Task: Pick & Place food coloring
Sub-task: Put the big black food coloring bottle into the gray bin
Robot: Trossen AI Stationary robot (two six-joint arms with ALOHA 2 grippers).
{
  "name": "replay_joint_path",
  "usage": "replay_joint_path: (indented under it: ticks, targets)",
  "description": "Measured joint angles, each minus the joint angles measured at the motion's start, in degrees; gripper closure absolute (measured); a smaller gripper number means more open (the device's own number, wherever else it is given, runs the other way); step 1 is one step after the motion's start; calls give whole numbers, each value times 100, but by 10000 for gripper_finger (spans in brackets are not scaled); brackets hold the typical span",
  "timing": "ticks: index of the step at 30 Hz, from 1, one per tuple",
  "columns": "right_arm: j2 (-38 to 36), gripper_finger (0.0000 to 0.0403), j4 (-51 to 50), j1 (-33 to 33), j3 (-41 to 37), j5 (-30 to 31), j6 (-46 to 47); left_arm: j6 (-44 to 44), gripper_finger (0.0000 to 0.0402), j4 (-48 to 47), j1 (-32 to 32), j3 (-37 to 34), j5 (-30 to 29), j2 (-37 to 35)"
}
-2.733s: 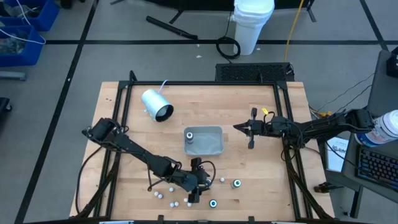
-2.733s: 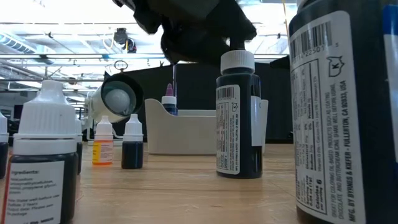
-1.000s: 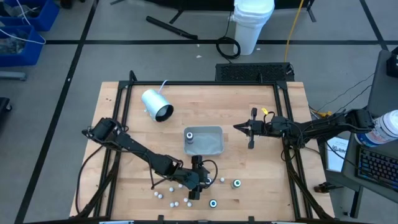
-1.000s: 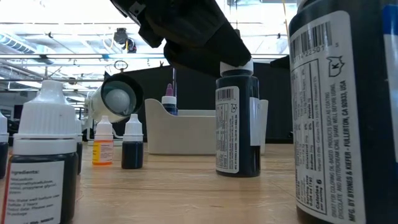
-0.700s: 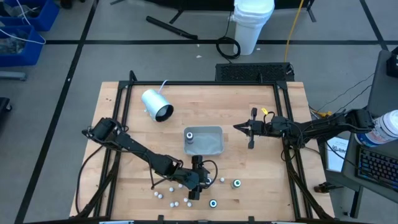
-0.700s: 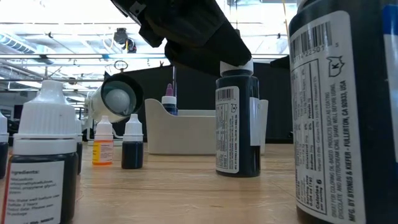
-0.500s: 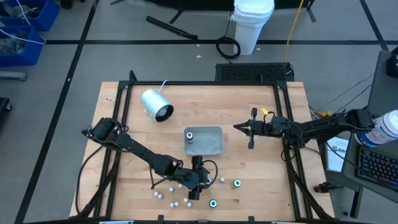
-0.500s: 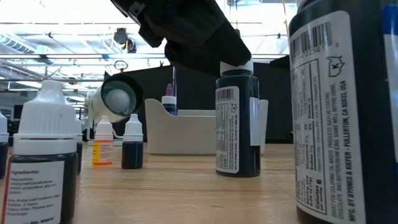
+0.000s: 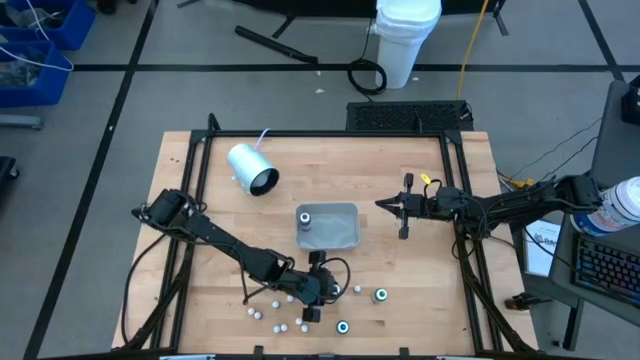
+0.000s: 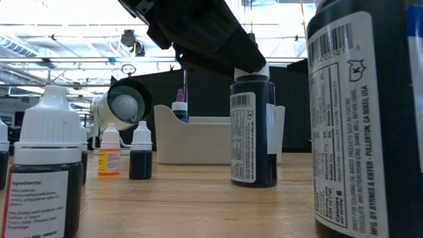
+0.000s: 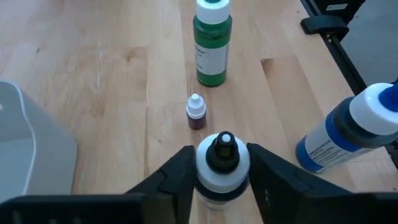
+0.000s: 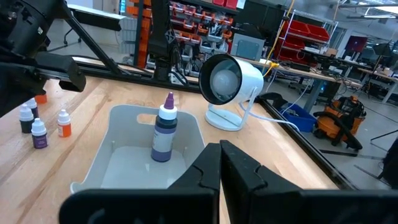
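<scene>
A: Table (image 9: pixel 230 230), tray (image 9: pixel 345 212) mid-table: one purple bottle (image 12: pixel 164 134) upright inside.
B: Left gripper (image 11: pixel 222 171)?
A: Near front edge, fingers pressed on a dark bottle's white cap (image 11: pixel 222 163); bottle stands on the wood.
B: Right gripper (image 9: pixel 384 204)?
A: Beside the tray, fingers together, empty.

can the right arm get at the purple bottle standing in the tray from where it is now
Probably yes. The right gripper hangs shut beside the grey tray, facing the purple bottle with nothing between them; it would have to open first.
</scene>
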Motion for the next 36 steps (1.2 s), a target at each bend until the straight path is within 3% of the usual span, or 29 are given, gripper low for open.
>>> replay_joint_path:
  ticks: [6, 13, 19, 26, 36]
  targets:
    - [0, 403, 0, 0, 0, 0, 2, 134, 279, 106, -2, 0, 2, -1]
    - [-2, 403, 0, 0, 0, 0, 0, 341, 265, 214, -17, 0, 2, -77]
    - [-2, 403, 5, 0, -2, 0, 2, 350, 279, 3, -17, 0, -23, -439]
    - [-2, 403, 7, 0, -2, 0, 2, 485, 264, -562, -80, 0, -33, -964]
    - [-2, 403, 8, -2, -2, 0, 1, 696, 270, -1221, -254, 2, -781, -1875]
